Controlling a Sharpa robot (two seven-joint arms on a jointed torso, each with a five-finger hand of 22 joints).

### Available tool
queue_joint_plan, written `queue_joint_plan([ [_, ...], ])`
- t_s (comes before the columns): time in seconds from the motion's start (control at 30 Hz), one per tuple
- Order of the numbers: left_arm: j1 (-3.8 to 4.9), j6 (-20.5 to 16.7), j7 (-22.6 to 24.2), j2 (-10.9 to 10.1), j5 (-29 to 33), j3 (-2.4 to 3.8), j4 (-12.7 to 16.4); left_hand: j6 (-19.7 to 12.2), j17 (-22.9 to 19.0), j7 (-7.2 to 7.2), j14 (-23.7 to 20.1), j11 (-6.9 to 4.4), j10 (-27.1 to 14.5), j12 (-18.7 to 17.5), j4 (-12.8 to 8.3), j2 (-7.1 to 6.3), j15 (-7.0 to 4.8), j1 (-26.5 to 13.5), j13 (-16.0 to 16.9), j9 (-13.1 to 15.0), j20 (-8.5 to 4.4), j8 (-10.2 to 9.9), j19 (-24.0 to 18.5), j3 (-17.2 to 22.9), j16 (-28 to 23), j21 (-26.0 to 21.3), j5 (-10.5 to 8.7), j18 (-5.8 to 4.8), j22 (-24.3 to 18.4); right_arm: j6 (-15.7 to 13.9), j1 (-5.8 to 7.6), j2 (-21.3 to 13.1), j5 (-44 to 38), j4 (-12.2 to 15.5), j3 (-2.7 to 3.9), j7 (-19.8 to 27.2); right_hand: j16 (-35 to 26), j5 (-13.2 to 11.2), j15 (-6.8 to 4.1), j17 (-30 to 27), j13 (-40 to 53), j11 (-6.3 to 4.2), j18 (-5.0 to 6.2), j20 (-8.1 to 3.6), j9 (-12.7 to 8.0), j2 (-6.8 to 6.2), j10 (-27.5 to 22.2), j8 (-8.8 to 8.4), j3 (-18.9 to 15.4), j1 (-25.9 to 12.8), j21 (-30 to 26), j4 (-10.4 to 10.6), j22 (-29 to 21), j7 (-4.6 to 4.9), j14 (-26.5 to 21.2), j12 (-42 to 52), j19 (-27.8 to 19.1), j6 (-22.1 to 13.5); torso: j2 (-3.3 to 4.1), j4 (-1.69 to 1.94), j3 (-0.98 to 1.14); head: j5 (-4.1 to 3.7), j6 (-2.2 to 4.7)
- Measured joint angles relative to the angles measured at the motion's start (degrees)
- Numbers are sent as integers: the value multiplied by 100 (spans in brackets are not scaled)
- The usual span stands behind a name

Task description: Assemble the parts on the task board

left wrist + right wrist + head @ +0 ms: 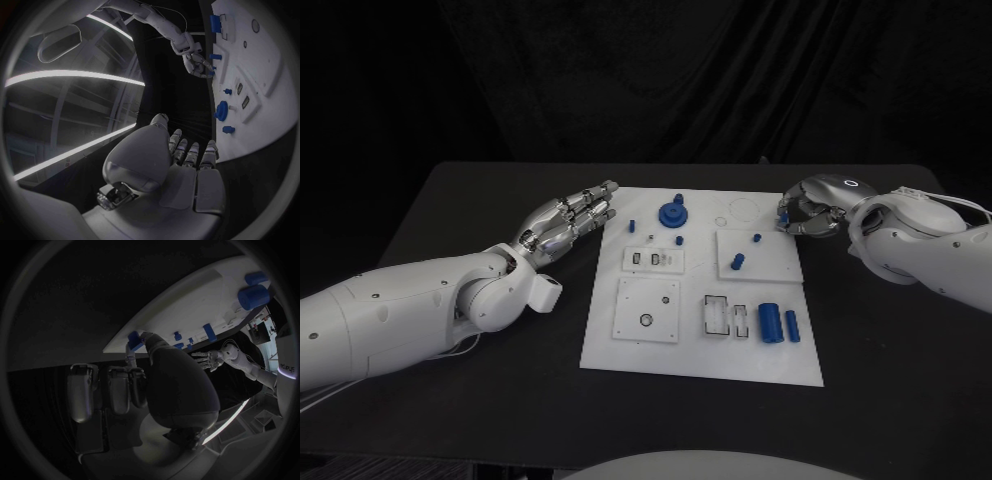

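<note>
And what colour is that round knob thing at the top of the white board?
Blue. The round knob shows best in the head view.

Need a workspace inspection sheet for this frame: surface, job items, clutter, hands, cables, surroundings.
Surface: black table, matte.
Job's things: white rectangular task board mid-table; blue round knob part near its far edge; two blue cylinders lying in its near right area; small blue pegs standing on a raised plate.
Clutter: nothing seen.
Hands: left hand open beside the board's left edge; right hand curled at the far right corner, hold cannot be told.
Cables: thin white cable on the right arm.
Surroundings: black curtain.
</note>
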Motion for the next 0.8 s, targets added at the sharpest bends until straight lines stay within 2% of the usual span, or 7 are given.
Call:
queue_joint_plan([
  [0.27,-1,1,0,-4,0,0,4,0,0,0,0,0,0,0,0,0,0,0,0,0,0,0,0,0,0,0,0,0,0,-80,0,-10,0,43,1,4,0,3,0,0,5,0,1,0,0,50,0,77,-23,52,0,8,0,-1,0,0,0,-2,-1,0,0,11,-10],
  [0.5,-1,1,-1,-8,0,0,9,0,1,0,0,0,0,0,0,0,0,0,0,0,0,0,0,0,0,0,0,1,0,-176,15,-109,0,269,8,3,0,3,0,0,4,0,0,0,0,18,0,114,-24,111,0,7,-1,-4,0,0,0,0,-1,-1,0,24,4],
  [0.8,-2,0,-1,2,0,0,3,0,1,0,0,0,0,0,0,0,0,0,0,0,0,0,0,0,0,0,0,1,0,-276,279,-257,0,888,20,-2,0,3,0,0,4,0,0,0,0,18,0,141,-25,111,0,6,-1,8,0,0,0,14,-3,-2,-3,3,52],
])
